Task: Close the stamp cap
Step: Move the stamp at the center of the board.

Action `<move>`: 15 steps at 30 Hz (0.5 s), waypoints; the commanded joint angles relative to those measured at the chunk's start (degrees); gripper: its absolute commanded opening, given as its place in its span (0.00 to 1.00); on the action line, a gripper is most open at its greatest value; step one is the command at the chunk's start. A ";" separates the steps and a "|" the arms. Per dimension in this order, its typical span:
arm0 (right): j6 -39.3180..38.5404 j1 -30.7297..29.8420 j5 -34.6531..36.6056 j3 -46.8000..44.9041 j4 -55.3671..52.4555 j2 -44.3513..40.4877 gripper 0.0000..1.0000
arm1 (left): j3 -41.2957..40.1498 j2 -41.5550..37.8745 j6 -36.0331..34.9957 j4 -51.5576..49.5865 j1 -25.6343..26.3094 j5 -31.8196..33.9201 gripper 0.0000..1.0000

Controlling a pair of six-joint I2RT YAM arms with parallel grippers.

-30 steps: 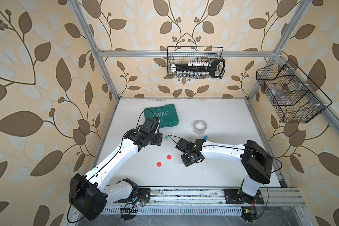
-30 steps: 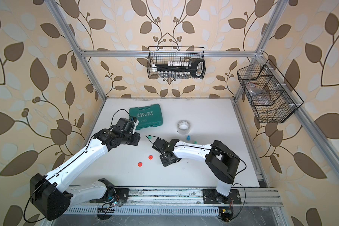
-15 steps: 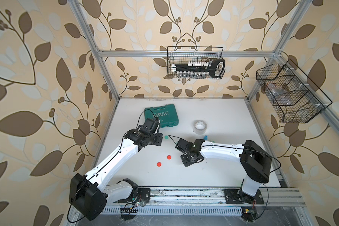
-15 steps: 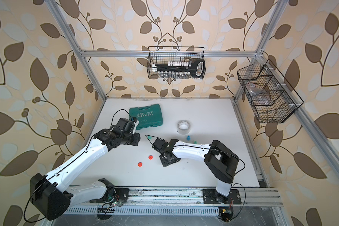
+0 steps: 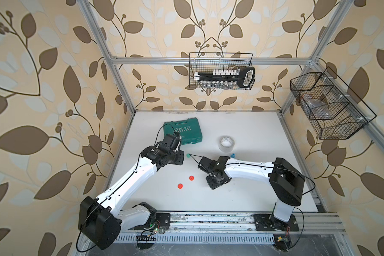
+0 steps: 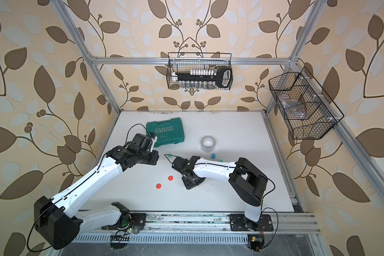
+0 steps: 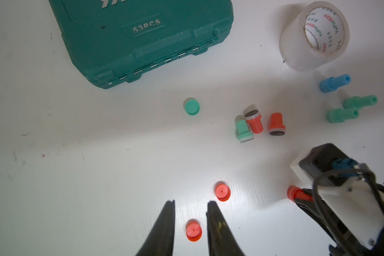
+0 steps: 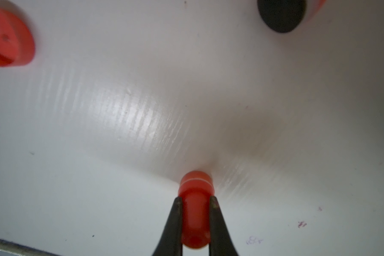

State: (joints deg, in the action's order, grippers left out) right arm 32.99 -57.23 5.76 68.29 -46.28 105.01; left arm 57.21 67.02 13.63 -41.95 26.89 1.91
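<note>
My right gripper (image 8: 195, 199) is shut on a red stamp (image 8: 195, 188), held upright with its lower end pressed on the white table; a thin pale line rings that end. In both top views the right gripper (image 5: 215, 182) points straight down and hides the stamp. Two loose red caps (image 5: 191, 178) (image 5: 180, 186) lie on the table to its left. My left gripper (image 7: 190, 202) hangs open above them with nothing in it; one red cap (image 7: 193, 230) shows on the table between its fingers, the second red cap (image 7: 222, 191) just beyond.
A green cap (image 7: 191, 106), a green stamp (image 7: 244, 129) and two red stamps (image 7: 254, 122) (image 7: 276, 124) lie mid-table. A blue stamp (image 7: 334, 82) and two green stamps (image 7: 359, 102) (image 7: 341, 115) lie near the tape roll (image 7: 315, 35). The green tool case (image 5: 183, 131) sits at the back left.
</note>
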 commanded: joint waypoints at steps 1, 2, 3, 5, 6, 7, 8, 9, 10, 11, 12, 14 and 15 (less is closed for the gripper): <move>-0.06 -0.06 -3.06 -3.86 0.72 7.43 0.00 | -0.17 -0.14 -0.60 -0.32 -0.53 0.00 0.28; 0.17 -0.03 -3.13 -3.99 1.13 7.34 0.00 | -0.17 -0.14 -0.70 -0.32 -0.53 0.09 0.28; 0.30 -0.05 -3.04 -3.88 1.20 7.19 0.00 | -0.18 -0.21 -0.69 -0.32 -0.53 0.22 0.28; 0.26 0.19 -2.19 -3.12 0.81 6.21 0.00 | -0.17 -0.27 -0.58 -0.34 -0.53 0.28 0.28; 0.00 0.51 -1.78 -2.40 0.43 5.55 0.00 | -0.23 -0.31 -0.61 -0.32 -0.53 0.28 0.28; -0.33 1.12 -1.31 -1.80 0.02 4.80 0.00 | -0.26 -0.32 -0.62 -0.34 -0.59 0.20 0.28; -0.68 1.76 -0.89 -1.39 -0.41 4.11 0.00 | -0.26 -0.32 -0.64 -0.32 -0.53 0.20 0.28; -1.11 2.79 -0.31 -1.04 -0.88 3.33 0.00 | -0.26 -0.32 -0.69 -0.33 -0.53 0.22 0.28; -1.62 4.04 0.03 -0.84 -1.24 2.49 0.00 | -0.32 -0.32 -0.58 -0.33 -0.53 0.21 0.28; -2.11 5.20 0.17 -0.83 -1.39 1.68 0.00 | -0.34 -0.32 -0.58 -0.32 -0.54 0.13 0.28; -2.75 6.59 0.16 -0.91 -1.52 0.82 0.00 | -0.35 -0.32 -0.58 -0.32 -0.53 0.07 0.28; -4.19 9.24 0.22 -0.97 -1.91 -0.27 0.00 | -0.30 -0.27 -0.61 -0.32 -0.53 0.10 0.28; -4.98 10.58 0.39 -0.82 -2.09 -0.64 0.00 | -0.26 -0.27 -0.62 -0.32 -0.53 0.25 0.28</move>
State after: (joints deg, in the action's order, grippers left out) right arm 30.55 -49.30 4.58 68.99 -46.09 104.64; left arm 57.21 67.02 13.63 -41.98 26.89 1.96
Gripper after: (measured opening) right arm 0.121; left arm 0.280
